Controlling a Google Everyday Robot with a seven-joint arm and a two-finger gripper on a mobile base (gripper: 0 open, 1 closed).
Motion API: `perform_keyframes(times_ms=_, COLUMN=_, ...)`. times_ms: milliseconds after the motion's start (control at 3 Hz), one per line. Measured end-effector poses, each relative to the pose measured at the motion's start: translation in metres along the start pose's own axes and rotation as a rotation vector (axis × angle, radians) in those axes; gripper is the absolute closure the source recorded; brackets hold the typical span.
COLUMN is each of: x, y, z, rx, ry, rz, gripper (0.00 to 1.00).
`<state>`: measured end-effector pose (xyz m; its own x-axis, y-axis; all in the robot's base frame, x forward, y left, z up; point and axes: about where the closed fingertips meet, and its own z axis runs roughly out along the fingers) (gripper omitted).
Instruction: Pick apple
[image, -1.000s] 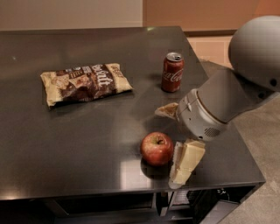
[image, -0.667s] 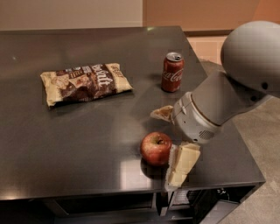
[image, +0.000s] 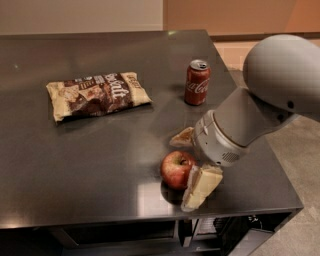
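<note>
While the dark table (image: 75, 165) spread under everything, my grey arm (image: 250, 120) reached in from the right over its near right corner. Well to the left lay a brown-and-cream snack bag (image: 95, 94); a red soda can (image: 197, 82) stood upright behind my wrist. My gripper (image: 182, 171) hung low, jaws wide, one finger behind the apple (image: 174, 167) and one at its right front. The apple sat on the table near the front edge.

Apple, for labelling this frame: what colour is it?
The apple is red with yellowish patches, camera view; the open gripper flanks it.
</note>
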<state>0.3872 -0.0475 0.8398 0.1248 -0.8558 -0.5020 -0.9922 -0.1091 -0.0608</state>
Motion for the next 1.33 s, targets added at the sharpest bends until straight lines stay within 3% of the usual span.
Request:
perform_keyframes(times_ms=333, x=0.001, y=-0.005, z=-0.005, rx=0.005, ry=-0.011, rz=0.012, gripper=0.41)
perform_keyframes(times_ms=1000, x=-0.024, y=-0.010, z=-0.041, rx=0.002, ry=-0.076, rz=0.011, gripper=0.88)
perform_keyframes(times_ms=1333, x=-0.040, y=-0.011, z=-0.074, rx=-0.008, ry=-0.107, rz=-0.014, gripper=1.00)
